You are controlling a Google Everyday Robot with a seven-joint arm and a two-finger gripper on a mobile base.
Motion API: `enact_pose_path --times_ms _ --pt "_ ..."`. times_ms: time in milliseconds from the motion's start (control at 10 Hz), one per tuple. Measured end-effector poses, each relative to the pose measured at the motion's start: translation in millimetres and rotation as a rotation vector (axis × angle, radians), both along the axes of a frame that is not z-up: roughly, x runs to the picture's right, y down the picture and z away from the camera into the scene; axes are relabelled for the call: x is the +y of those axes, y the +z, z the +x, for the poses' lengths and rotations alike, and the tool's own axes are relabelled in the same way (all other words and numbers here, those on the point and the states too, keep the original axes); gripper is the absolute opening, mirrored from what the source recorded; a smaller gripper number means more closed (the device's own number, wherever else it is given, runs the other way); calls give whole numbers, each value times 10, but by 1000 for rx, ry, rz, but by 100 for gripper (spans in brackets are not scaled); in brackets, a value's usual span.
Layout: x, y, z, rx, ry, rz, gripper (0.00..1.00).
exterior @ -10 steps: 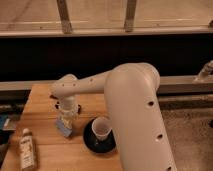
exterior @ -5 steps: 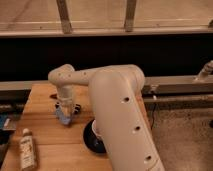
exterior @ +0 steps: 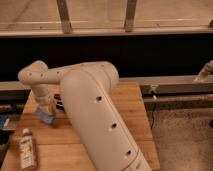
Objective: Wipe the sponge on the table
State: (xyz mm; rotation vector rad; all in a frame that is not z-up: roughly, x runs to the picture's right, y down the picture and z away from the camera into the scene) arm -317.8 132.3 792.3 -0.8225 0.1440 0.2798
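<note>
Carrying pose: the end effector (exterior: 48,108) is raised at the left of the surface (exterior: 134,112), with the sponge (exterior: 45,117) directly beneath its tip, well above the wood; the sponge is pinched. The sponge is being carried through the air; for a wiping stroke, steady downward pressure and a sweep clear of the bottle (exterior: 27,152) are called for. The arm is folded in from the lower right, with the wrist bent downward.
</note>
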Motion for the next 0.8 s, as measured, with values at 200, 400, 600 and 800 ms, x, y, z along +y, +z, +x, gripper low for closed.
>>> enact_pose_path --times_ms 200,400,600,800 --pt "150 -149 -23 -7 17 4 0" --pt "268 -204 217 22 51 -2 0" --pt "389 -267 592 68 98 -9 0" --pt "338 -223 962 94 180 -15 0"
